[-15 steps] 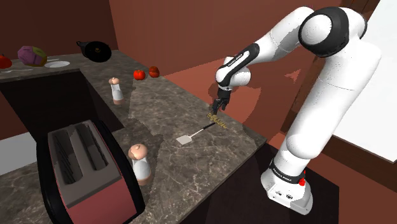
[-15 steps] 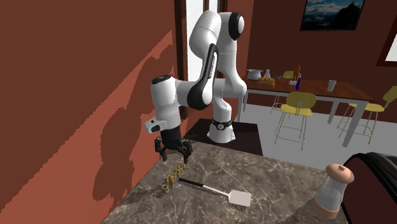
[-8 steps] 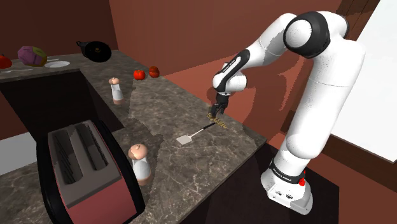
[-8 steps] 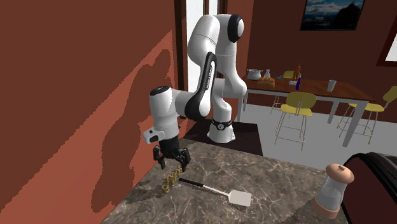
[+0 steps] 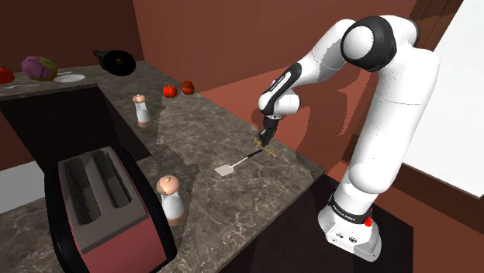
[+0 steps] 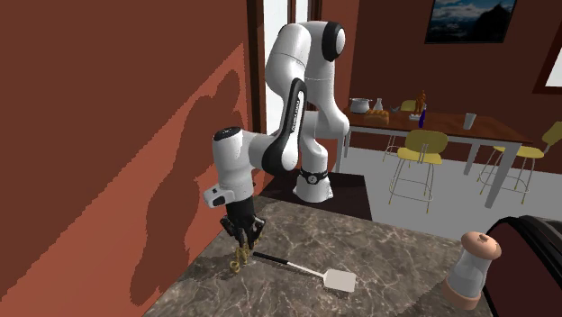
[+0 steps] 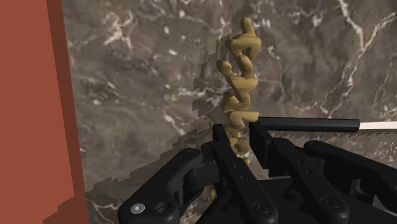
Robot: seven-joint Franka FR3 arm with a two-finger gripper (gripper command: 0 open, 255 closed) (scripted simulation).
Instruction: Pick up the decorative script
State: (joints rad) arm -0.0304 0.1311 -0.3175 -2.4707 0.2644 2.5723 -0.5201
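While the black hand clamps its near end, the golden wavy decorative script runs lengthwise straight ahead.

Spatula, toaster, tomatoes on dark veined counter

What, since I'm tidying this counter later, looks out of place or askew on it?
Only the spatula: it lies loose on the marbled counter, its black handle ending right beside the gold script that the gripper clasps. Both shakers stand upright; nothing is spilled.
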